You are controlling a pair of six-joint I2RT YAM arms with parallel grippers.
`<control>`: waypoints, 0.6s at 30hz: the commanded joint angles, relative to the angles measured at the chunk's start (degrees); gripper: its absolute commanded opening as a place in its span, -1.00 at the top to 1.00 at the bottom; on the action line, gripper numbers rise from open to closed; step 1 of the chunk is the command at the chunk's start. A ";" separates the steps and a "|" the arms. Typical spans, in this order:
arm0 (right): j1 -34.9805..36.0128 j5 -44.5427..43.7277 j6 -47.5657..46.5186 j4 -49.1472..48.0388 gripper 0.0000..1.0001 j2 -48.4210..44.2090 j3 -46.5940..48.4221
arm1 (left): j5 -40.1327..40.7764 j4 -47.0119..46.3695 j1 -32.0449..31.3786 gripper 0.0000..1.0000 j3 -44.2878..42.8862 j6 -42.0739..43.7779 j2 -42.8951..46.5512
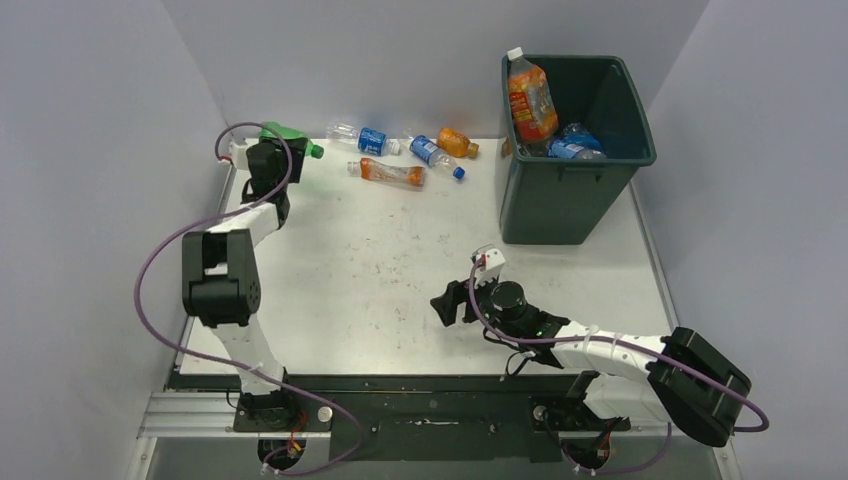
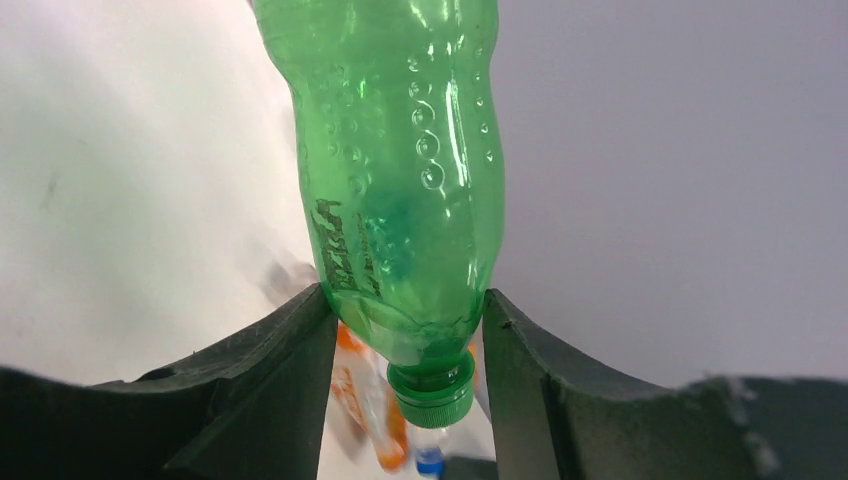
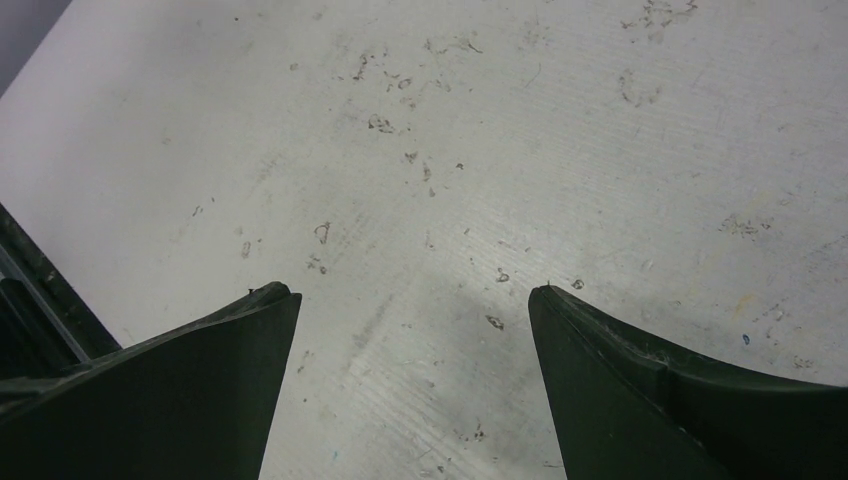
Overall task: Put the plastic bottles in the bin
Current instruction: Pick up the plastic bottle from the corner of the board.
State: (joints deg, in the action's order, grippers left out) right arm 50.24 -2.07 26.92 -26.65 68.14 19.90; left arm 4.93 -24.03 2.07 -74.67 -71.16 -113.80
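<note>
Four bottles [image 1: 390, 172] lie along the desk's [image 1: 380, 270] far edge, left of the bin [image 1: 560, 205], which holds more. The left arm reaches to the far-left corner; the right arm is bent low at the near side.

Left wrist: the left gripper [image 2: 410, 300] clamps a green bottle [image 2: 400, 150] near its neck.

Right wrist: the right gripper [image 3: 415, 295] gapes wide over the desk.

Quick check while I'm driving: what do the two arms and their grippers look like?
The left arm and right arm match: white links, black joint housings, and a purple cable looping along each. The left gripper and right gripper each have two dark, wedge-shaped fingers with lightly scuffed edges.
</note>
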 commanded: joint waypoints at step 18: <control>4.07 5.54 -0.63 -8.39 -0.79 -3.70 17.98 | -25.46 -15.27 -13.26 1.00 43.75 7.50 56.18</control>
State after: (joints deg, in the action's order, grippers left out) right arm 52.99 3.88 28.58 -29.28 64.53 34.57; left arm -13.04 -25.65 -9.69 -35.48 -65.28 -60.27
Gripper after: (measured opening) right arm 0.904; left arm 0.489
